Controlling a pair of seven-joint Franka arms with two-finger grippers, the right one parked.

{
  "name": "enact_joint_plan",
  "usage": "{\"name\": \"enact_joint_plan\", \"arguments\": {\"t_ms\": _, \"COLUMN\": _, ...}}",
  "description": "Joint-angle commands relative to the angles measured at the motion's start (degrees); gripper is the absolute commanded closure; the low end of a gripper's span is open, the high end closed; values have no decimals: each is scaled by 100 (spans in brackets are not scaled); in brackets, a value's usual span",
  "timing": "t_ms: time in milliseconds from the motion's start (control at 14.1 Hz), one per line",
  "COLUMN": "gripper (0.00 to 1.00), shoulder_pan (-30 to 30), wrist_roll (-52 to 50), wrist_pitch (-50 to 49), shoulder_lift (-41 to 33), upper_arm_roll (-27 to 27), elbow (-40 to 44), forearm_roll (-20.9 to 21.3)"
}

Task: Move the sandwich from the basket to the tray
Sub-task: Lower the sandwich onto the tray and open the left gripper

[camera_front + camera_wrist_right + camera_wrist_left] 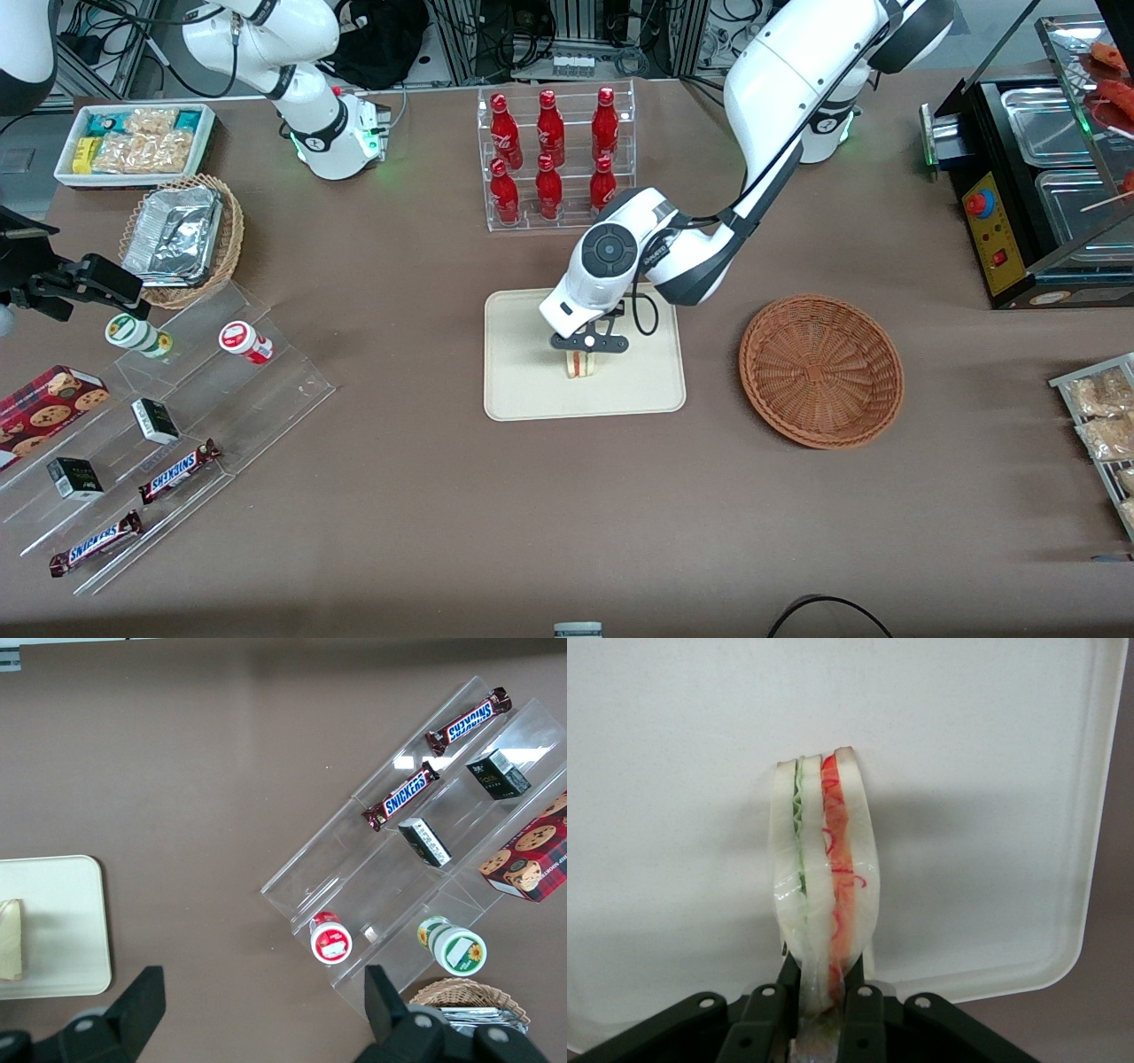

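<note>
Front view. The left arm's gripper (587, 353) stands over the middle of the tray (523, 390), its fingers pointing down and closed tight on the sandwich (582, 365). The sandwich is upright in that grip, cut edge facing the front camera, with its lower end at or just above the tray's surface (contact cannot be told). The basket (821, 370) lies on the table at about 3 o'clock from the tray, toward the working arm's end and apart from it; nothing is seen inside it. At 12 o'clock from the tray, farther from the front camera, a clear rack of red bottles (553, 155) stands upright.

Left wrist view. The two black fingers (864, 1019) pinch the sandwich (824, 877) from both sides at one end, so that the white bread bulges slightly past them. The green stripe and the red-orange stripe run the length of the cut edge, side by side. The pale tray (1063, 966) fills the field beneath, its low rim and one rounded corner bordering the brown table (1112, 1019).

Right wrist view. A corner of the tray (84, 974) shows, with part of the sandwich (11, 939) above it; toward the parked arm's end lie clear racks (372, 877) holding two Snickers bars (400, 796) (both on the same step).
</note>
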Motion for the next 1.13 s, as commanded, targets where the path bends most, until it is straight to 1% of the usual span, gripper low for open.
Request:
{"name": "enact_joint_plan", "arguments": {"t_ms": 0, "gripper": 4, "shoulder_pan": -41, "wrist_roll": -22, "wrist_pitch": -29, "shoulder_lift": 79, "upper_arm_roll": 22, "elbow": 173, "forearm_roll": 59}}
{"name": "enact_joint_plan", "arguments": {"t_ms": 71, "gripper": 0, "shoulder_pan": -32, "wrist_roll": -47, "wrist_pitch": -47, "shoulder_lift": 36, "upper_arm_roll": 22, "elbow": 182, "forearm_roll": 51}}
{"name": "enact_joint_plan", "arguments": {"t_ms": 283, "gripper": 0, "shoulder_pan": 20, "wrist_roll": -74, "wrist_pitch": -274, "shoulder_lift": -306, "upper_arm_roll": 31, "elbow": 173, "forearm_roll": -2}}
{"name": "enact_joint_plan", "arguments": {"t_ms": 496, "gripper": 0, "shoulder_pan": 125, "wrist_roll": -363, "wrist_pitch": -1055, "shoulder_lift": -982, "upper_arm_roll": 136, "elbow": 173, "forearm_roll": -11}}
{"name": "enact_joint_plan", "arguments": {"t_ms": 637, "gripper": 0, "shoulder_pan": 380, "wrist_roll": -391, "wrist_pitch": -1521, "shoulder_lift": -1474, "upper_arm_roll": 137, "elbow": 173, "forearm_roll": -11}}
{"name": "enact_joint_plan", "arguments": {"t_ms": 1062, "gripper": 0, "shoulder_pan": 1503, "wrist_roll": -215, "wrist_pitch": -3050, "shoulder_lift": -2907, "upper_arm_roll": 154, "elbow": 173, "forearm_roll": 68}}
